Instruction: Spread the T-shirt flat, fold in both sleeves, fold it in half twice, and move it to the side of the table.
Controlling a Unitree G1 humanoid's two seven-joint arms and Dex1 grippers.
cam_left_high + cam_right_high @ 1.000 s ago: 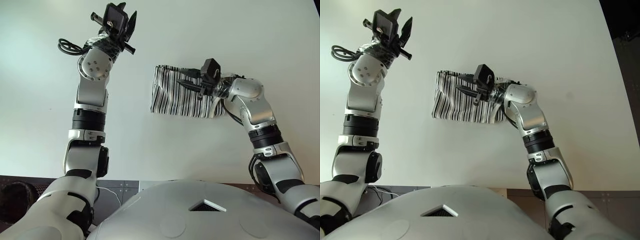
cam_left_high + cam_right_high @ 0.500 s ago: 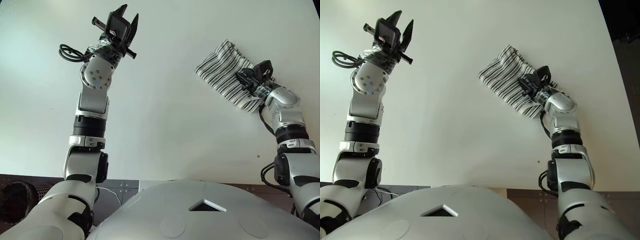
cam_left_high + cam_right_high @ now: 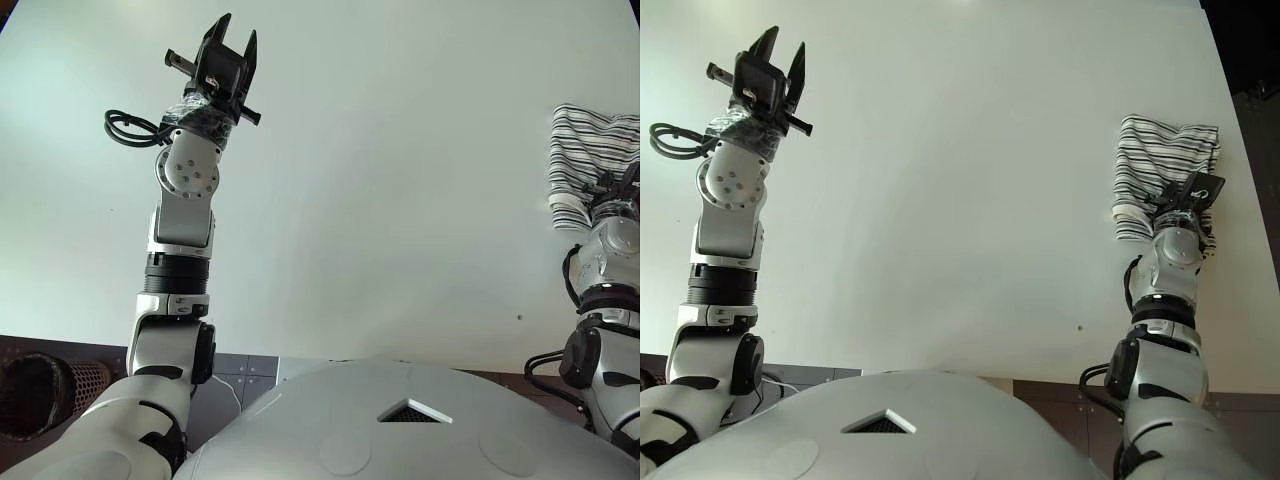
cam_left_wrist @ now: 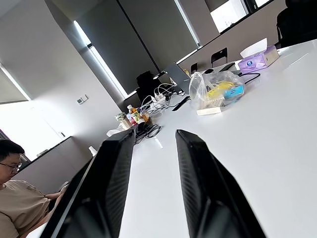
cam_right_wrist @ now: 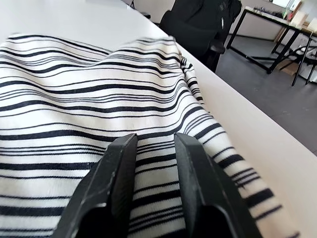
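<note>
Moved: folded black-and-white striped T-shirt (image 3: 1165, 160), from centre to the 3 o'clock edge of the white table (image 3: 400, 200); last step judged nearly complete. Right gripper (image 5: 154, 144): resting on it, fingers parted, unclamped. Left gripper (image 3: 238, 30): 11 o'clock, released, empty.

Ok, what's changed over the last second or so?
The right gripper swept the folded T-shirt from the middle of the table out to its right edge, turning it on the way. The gripper now rests on the cloth with its jaws apart. The left gripper stayed raised over the left of the table, jaws open, and barely shifted. The T-shirt stayed folded.
</note>
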